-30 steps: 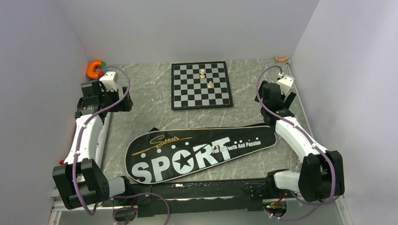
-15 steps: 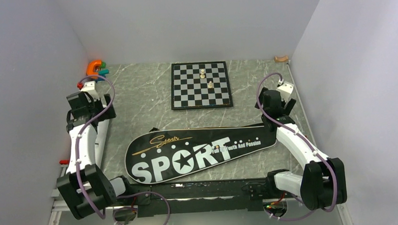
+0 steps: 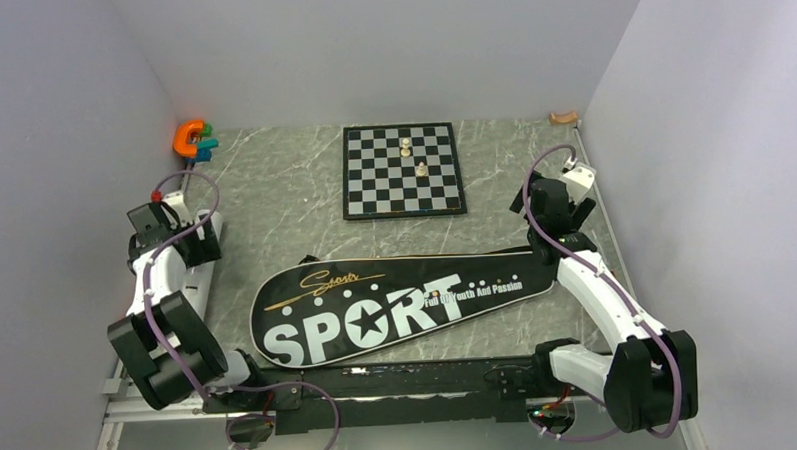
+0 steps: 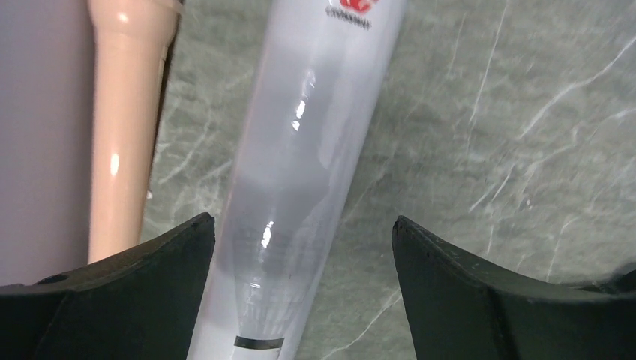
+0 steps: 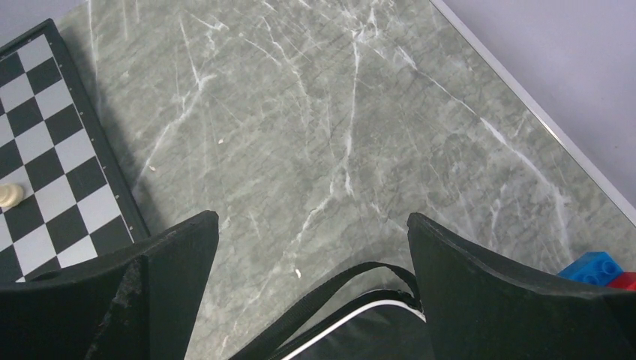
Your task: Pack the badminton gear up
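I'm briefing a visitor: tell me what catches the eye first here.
The black bag lettered SPORT dominates, lying across the near half of the table. Behind it sits a chessboard holding two pale pieces. The left wrist view shows a long white tube lying beside a beige rod.

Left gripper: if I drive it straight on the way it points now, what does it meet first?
Probably the white tube, lying straight ahead between the open jaws of the left gripper. The beige rod lies beside it. How far off is unclear.
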Motion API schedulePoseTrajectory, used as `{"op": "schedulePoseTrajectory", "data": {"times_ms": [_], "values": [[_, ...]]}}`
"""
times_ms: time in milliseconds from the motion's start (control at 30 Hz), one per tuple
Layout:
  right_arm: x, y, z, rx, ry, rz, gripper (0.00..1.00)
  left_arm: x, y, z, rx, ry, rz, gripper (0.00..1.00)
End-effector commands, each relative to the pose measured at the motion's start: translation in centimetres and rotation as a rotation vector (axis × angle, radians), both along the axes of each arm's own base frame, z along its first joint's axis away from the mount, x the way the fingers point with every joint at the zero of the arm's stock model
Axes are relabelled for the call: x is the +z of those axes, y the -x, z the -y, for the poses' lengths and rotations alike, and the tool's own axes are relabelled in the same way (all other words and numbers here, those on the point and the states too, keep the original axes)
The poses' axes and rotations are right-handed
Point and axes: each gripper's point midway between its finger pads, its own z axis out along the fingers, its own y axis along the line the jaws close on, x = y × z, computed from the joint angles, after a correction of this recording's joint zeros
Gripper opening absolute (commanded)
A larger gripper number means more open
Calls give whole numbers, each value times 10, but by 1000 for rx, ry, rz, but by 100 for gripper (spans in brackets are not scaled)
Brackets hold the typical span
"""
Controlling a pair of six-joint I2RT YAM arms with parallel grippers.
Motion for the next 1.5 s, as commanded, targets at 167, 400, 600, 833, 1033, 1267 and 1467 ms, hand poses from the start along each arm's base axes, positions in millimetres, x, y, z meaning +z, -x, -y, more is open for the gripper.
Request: {"op": "schedulePoseTrajectory", "data": {"times_ms": [167, 400, 600, 833, 1033, 1267, 1467], "values": [[14, -4, -5, 2, -47, 63, 100, -28, 8, -2, -86, -6, -110, 89], [11, 0, -5, -4, -71, 87, 100, -38, 6, -1, -153, 9, -172, 56], [15, 3, -5, -11, -82, 110, 100, -5, -2, 39, -315, -14, -100, 14], [25, 3, -5, -16, -102, 141, 100, 63, -39, 145, -687, -120, 4, 0], [34, 9, 0, -41, -89, 157, 100, 83, -52, 260, -1070, -194, -50, 0], [42, 14, 7, -68, -73, 174, 100, 56, -24, 369, -1404, -224, -148, 0], [45, 16, 12, -85, -63, 176, 100, 28, -17, 429, -1552, -302, -176, 1]]}}
